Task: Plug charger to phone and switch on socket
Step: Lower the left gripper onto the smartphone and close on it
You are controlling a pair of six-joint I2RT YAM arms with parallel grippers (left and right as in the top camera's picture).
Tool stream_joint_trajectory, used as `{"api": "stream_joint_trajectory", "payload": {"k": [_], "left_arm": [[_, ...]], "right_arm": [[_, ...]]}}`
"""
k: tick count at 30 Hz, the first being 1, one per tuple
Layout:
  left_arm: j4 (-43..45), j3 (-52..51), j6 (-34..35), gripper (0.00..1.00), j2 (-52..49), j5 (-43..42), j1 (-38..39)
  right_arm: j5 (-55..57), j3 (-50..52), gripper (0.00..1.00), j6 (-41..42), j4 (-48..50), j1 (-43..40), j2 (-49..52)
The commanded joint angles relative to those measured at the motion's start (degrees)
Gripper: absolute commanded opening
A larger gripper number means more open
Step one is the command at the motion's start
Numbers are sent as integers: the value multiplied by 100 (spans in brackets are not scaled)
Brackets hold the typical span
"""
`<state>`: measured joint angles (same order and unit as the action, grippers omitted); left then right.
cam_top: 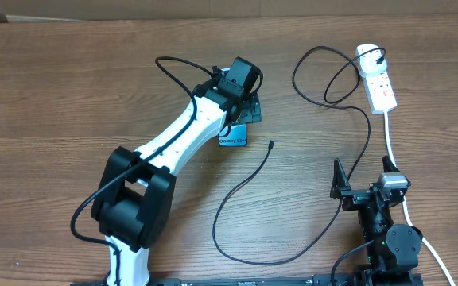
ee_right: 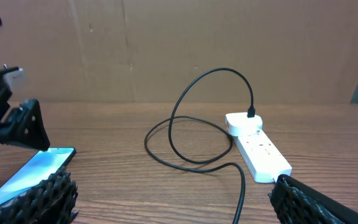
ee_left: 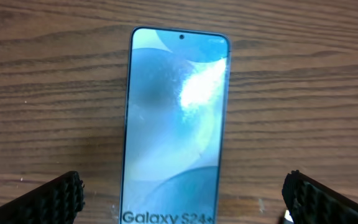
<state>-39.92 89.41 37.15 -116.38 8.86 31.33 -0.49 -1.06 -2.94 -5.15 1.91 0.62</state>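
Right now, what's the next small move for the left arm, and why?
Probably lower the left gripper and close it on the phone: the gripper is open with a finger on either side of the phone, and the charger's connector tip lies loose beside it, not yet plugged in.

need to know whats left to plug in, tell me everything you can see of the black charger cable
The charger is a long, thin black cable, rubbery looking, lying slack on the wooden table. Its black plug sits in the far end of the white power strip. From there it makes a loose loop, runs past the open right gripper, sweeps round in a wide curve and ends in a small connector tip. The tip lies free on the table, right of the phone and apart from it. Nothing grips it.
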Motion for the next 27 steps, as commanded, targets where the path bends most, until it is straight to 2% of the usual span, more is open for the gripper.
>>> {"api": "stream_joint_trajectory", "payload": {"k": [1, 12, 27], "left_arm": [[94, 118, 4, 100, -275, 234, 11], [315, 118, -103, 100, -763, 223, 17], [356, 111, -289, 100, -887, 221, 20]], "right_arm": [[20, 61, 100, 11, 33, 26, -46], [20, 61, 100, 11, 33, 26, -46], [20, 61, 100, 11, 33, 26, -46]]}}
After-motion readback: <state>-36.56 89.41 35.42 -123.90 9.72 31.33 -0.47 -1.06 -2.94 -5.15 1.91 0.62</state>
